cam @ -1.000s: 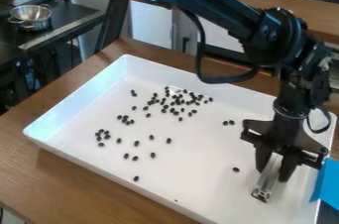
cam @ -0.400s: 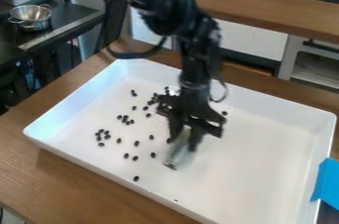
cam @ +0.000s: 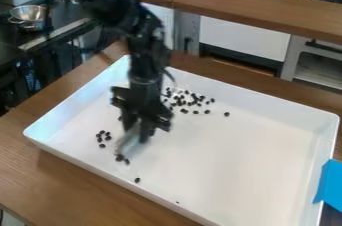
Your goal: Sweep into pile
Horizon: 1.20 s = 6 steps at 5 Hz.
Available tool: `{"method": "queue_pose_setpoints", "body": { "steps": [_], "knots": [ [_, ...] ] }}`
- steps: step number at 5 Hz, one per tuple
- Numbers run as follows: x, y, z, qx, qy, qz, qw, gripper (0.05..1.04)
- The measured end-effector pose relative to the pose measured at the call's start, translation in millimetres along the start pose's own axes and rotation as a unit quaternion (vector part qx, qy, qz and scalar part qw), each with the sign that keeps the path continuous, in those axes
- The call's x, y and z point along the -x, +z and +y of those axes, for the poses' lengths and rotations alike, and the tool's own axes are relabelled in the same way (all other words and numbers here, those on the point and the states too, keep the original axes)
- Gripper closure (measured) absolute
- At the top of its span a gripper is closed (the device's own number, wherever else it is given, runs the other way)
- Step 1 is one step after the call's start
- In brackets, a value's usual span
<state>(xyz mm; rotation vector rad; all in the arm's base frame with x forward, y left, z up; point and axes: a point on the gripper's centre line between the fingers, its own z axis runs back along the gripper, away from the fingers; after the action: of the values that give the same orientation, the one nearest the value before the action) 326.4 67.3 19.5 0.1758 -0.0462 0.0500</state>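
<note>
Evidently, the pale tool is clamped in the partly closed gripper; its edge should be held flush with the tray, lest dark beans be skipped.

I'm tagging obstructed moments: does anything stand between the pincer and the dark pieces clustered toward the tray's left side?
Nothing visible does. The pincer holds a pale tool, its lower end right beside two dark pieces; between it and the left cluster, only bare tray floor shows.
</note>
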Motion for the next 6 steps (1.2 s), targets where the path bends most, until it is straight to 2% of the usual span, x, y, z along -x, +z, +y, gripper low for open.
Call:
{"method": "queue_pose_setpoints", "body": {
  "steps": [2, 3, 4, 5, 6],
  "knots": [
    [18.5, -12.0, 65.5, -0.054, -0.015, -0.021, 0.9982, 0.707],
    [25.8, -13.9, 83.6, -0.066, -0.014, -0.029, 0.9973, 0.707],
    [35.5, -6.0, 71.4, -0.030, -0.010, -0.035, 0.9989, 0.707],
    [12.7, 19.0, 30.5, 0.031, 0.003, -0.050, 0.9983, 0.707],
    [-7.0, 45.7, -19.6, 0.048, -0.012, -0.066, 0.9966, 0.707]
  ]
}}
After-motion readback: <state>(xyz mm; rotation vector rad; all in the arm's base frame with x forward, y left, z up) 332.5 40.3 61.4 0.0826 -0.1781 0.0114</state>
